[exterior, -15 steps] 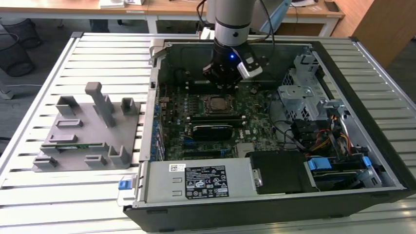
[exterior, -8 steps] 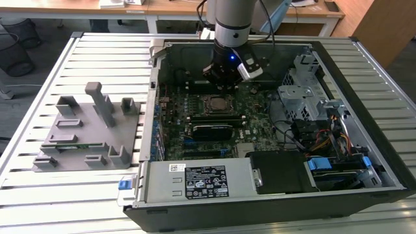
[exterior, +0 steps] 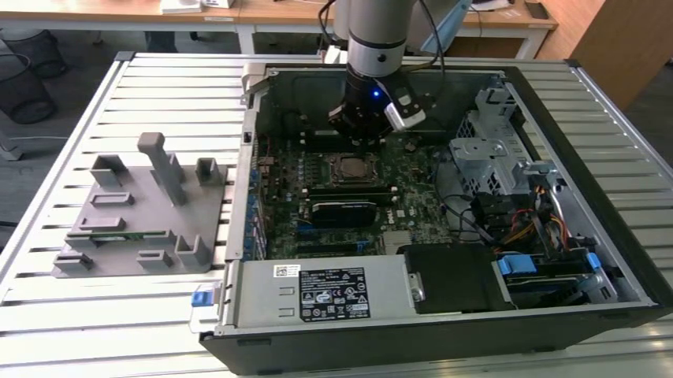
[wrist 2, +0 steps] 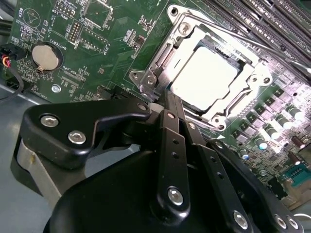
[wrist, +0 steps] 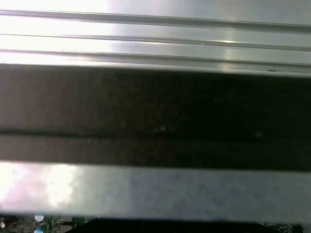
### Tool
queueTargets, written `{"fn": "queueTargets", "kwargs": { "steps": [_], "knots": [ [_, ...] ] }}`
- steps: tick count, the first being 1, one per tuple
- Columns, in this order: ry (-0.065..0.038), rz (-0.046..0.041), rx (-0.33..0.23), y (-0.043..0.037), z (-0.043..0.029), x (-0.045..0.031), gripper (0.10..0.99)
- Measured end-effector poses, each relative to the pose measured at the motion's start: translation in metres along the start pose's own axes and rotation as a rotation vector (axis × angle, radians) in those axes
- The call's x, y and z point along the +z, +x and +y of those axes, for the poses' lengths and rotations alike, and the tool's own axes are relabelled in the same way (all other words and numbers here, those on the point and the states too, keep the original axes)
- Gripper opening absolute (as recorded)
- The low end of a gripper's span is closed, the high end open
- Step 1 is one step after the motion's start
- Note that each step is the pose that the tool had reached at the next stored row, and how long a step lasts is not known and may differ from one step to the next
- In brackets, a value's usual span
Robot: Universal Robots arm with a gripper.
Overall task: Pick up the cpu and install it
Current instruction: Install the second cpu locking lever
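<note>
You are looking at an open computer case [exterior: 589, 260] lying on a slatted metal desk [exterior: 116, 331]. In the exterior view the arm comes down from the top centre of the frame, and its hand [exterior: 363, 138] hangs just above the green motherboard [exterior: 315, 177], near the square metal-framed socket [exterior: 351, 167].

In the second wrist view the cpu [wrist 2: 205, 77] sits flat inside the socket [wrist 2: 151, 77] at the upper right of the frame, its pale silver top bright with glare. The hand [wrist 2: 167, 104] fills the lower half of that frame; its black fingers [wrist 2: 171, 126] are drawn close together and hold nothing, with the tips just beside the socket's near edge.

A grey plastic fixture [exterior: 142, 213] stands on the desk at the exterior view's left, close beside the case.
</note>
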State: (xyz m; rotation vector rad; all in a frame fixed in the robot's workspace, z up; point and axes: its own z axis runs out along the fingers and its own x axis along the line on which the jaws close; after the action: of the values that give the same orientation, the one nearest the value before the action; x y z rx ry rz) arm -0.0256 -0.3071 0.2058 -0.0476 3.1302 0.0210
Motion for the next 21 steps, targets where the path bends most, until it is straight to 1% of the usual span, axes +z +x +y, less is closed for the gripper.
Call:
{"fn": "queueTargets", "kwargs": {
  "steps": [5,11,14,16,21],
  "knots": [
    [0.000,0.0000,0.000,0.0000,-0.0020,0.0000,0.106],
    [0.000,0.0001,0.000,0.0002,-0.0068,-0.0001,0.106],
    [0.000,0.0002,0.000,0.0002,-0.0072,-0.0007,0.106],
    [0.000,0.0001,0.000,0.0001,-0.0072,-0.0043,0.106],
    [0.000,0.0001,0.000,-0.0001,-0.0069,-0.0218,0.106]
  ]
}}
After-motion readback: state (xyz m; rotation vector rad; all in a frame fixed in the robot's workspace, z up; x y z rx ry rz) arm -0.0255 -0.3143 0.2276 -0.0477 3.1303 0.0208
